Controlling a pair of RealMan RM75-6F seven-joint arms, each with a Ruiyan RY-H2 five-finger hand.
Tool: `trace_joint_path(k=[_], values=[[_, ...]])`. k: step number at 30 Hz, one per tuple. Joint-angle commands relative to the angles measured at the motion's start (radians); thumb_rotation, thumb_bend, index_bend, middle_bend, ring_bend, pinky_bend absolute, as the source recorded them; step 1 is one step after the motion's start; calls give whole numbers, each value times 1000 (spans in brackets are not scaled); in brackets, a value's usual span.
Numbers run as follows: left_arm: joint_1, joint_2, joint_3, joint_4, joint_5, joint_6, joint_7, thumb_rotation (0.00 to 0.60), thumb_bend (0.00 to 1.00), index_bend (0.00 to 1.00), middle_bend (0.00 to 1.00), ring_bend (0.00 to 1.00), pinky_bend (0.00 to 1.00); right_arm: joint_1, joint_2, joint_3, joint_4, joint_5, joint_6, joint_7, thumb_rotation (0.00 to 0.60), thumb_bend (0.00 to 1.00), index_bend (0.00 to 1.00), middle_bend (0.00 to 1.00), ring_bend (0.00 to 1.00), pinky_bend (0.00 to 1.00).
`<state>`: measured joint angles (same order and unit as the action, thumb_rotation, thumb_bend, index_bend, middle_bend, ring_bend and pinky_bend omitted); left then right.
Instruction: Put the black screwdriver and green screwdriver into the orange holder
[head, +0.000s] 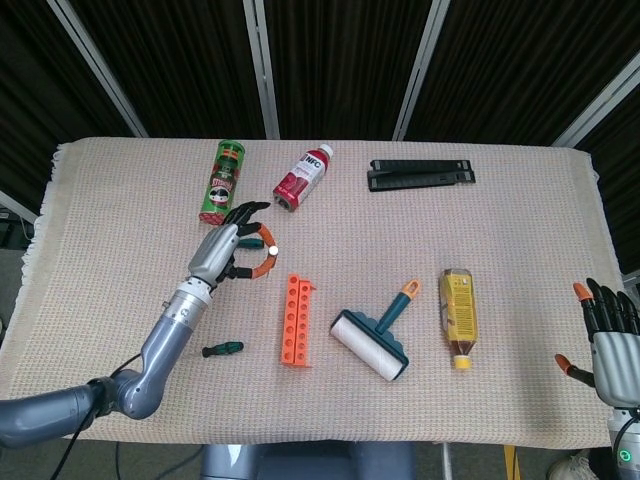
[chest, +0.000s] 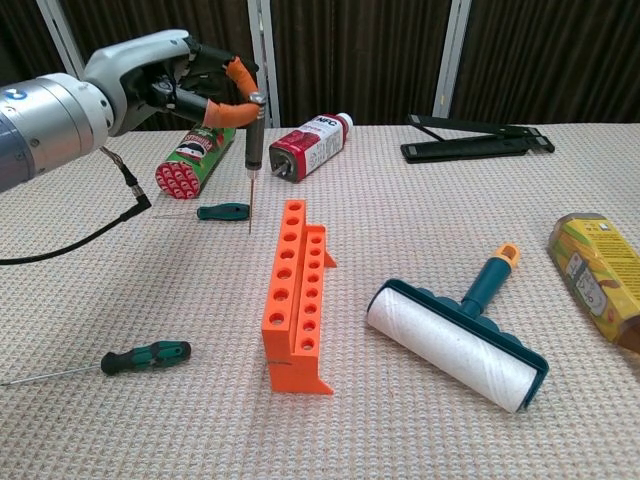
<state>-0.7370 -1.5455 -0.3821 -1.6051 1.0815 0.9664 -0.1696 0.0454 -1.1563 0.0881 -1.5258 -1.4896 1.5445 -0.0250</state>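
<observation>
My left hand (chest: 175, 80) is raised above the table and pinches a black screwdriver (chest: 254, 140) between thumb and a finger. The screwdriver hangs upright, tip down, just left of the far end of the orange holder (chest: 295, 300). In the head view the left hand (head: 225, 255) sits up and left of the orange holder (head: 296, 320). A green-and-black screwdriver (chest: 145, 356) lies on the cloth near the front left, also seen as the green screwdriver (head: 222, 349). A dark teal screwdriver (chest: 222, 211) lies under the hand. My right hand (head: 610, 340) holds nothing, fingers apart, at the table's right edge.
A green chip can (chest: 195, 160) and a red bottle (chest: 310, 145) lie behind the holder. A black folded stand (chest: 475, 145) is at the back right. A lint roller (chest: 460, 340) and a yellow bottle (chest: 600, 275) lie right of the holder.
</observation>
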Motion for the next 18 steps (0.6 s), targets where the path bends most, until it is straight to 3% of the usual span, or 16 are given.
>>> trace_joint_path(k=[1,4,8,18], values=[[71,76,-41,-126,59,-60,-308,585,615,629,80,0,0,-1,-1,-1,4,0,0,4,600,0,13,0,0,0],[83,105,-42,-144,90,-105,-432,583,616,629,80,0,0,-2,-4,-1,10,-1,0,10,600,0,13,0,0,0],[89,119,-43,-143,134,-109,-499,586,617,633,81,0,0,-3,-5,-1,15,-2,2,15,600,0,13,0,0,0],[73,131,-28,-155,208,-103,-589,583,615,636,80,0,0,-2,-7,1,24,2,-3,27,600,0,13,0,0,0]])
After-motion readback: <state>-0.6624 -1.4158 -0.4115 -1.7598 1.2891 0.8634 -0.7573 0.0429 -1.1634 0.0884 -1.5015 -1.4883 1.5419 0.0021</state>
